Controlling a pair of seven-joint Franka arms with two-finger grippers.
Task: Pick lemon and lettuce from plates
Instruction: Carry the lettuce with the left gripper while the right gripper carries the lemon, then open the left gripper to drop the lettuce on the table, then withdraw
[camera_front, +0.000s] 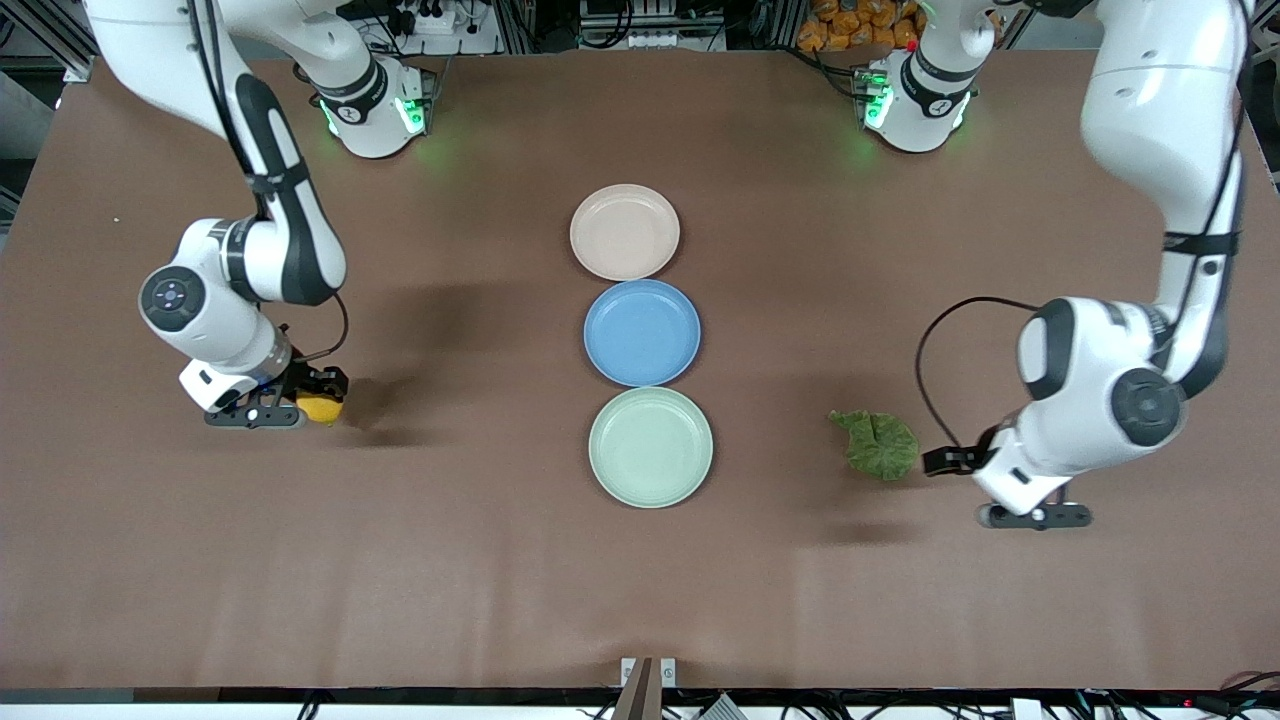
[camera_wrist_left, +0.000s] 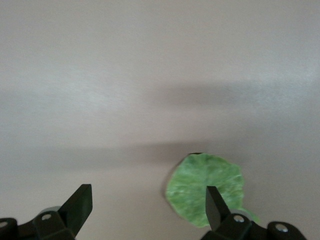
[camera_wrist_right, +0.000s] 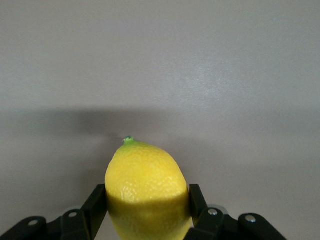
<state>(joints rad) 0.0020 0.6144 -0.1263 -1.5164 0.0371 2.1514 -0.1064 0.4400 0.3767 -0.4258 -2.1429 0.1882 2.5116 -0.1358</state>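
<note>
- Our right end effector (camera_front: 300, 405), at the middle left of the front view, is clamped on the lemon (camera_front: 321, 408), low over the worktop (camera_front: 460, 580).
- Our left end effector (camera_front: 1010, 490) is spread apart; the lettuce (camera_front: 878, 444) lies on the worktop beside it, toward the green plate (camera_front: 651, 447).

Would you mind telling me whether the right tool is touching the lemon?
Touching: the right wrist view shows the right tool shut on the lemon, both fingers pressed against its sides.

front view: high, facing the robots, bases at 12 o'clock, whole table (camera_front: 300, 560)
left wrist view: close, down on lettuce (camera_wrist_left: 205, 187), shared with front (camera_front: 880, 445)
right wrist view: close on lemon (camera_wrist_right: 145, 187), shared with front (camera_front: 320, 408)
</note>
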